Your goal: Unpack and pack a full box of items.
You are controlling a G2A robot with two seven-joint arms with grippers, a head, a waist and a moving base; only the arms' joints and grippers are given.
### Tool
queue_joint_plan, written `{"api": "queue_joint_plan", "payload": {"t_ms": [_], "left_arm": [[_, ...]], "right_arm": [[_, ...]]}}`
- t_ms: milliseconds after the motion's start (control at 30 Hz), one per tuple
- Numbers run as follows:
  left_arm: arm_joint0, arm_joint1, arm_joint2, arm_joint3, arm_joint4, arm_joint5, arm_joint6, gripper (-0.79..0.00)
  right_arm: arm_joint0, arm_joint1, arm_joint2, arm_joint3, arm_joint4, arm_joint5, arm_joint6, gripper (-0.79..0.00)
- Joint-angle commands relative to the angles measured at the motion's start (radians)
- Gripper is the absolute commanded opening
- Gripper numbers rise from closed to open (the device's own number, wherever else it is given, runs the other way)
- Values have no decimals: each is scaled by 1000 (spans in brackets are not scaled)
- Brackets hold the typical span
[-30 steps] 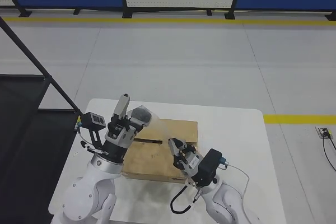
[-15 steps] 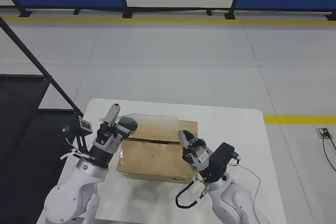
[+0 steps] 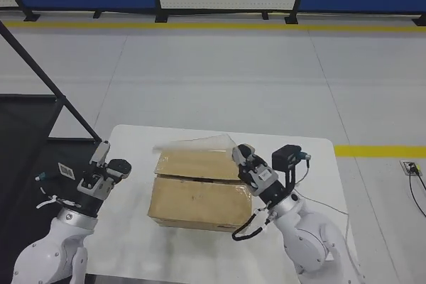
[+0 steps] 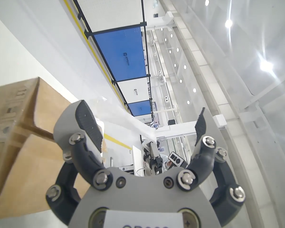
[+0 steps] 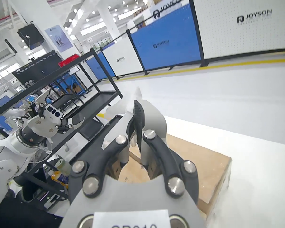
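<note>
A brown cardboard box [image 3: 199, 193] lies with its flaps down in the middle of the white table [image 3: 305, 184]. A clear plastic film [image 3: 196, 144] stretches along the box's far edge. My right gripper [image 3: 243, 157] is at the box's far right corner, shut on one end of that film [image 5: 123, 106]; its own view shows the jaws [image 5: 134, 117] pinched together over the box [image 5: 199, 164]. My left gripper [image 3: 101, 157] hangs left of the box, apart from it, open and holding nothing [image 4: 144, 124]. The box [image 4: 19, 131] and film [image 4: 125, 117] lie beyond it.
A black metal rack [image 3: 28, 142] stands close by the table's left side, also seen as the rack [image 5: 97, 96] behind the left arm [image 5: 45, 122]. Bare table surface lies to the right of the box and along its near edge.
The left gripper has let go of the film and drawn back leftward off the box. The right gripper has moved to the box's far right corner, and the film now lies stretched along the far edge.
</note>
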Motion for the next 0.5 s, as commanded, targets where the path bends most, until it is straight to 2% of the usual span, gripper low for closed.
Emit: {"api": "queue_joint_plan", "payload": {"t_ms": [0,67,267,467], "left_arm": [[6,0,-27,9,-15,-10,17,0],[11,0,-47,15,-37,-21,33,0],[19,-6,-74,23,-118,-73,104,0],[14,-14,-53,19,-176,-124,164,0]], "right_arm": [[30,-1,-7,-16,8,59,122,-785],[65,0,-20,-36,-1,105,245,-785],[65,0,-20,-36,-1,105,245,-785],[60,-1,-23,-38,5,104,237,-785]]}}
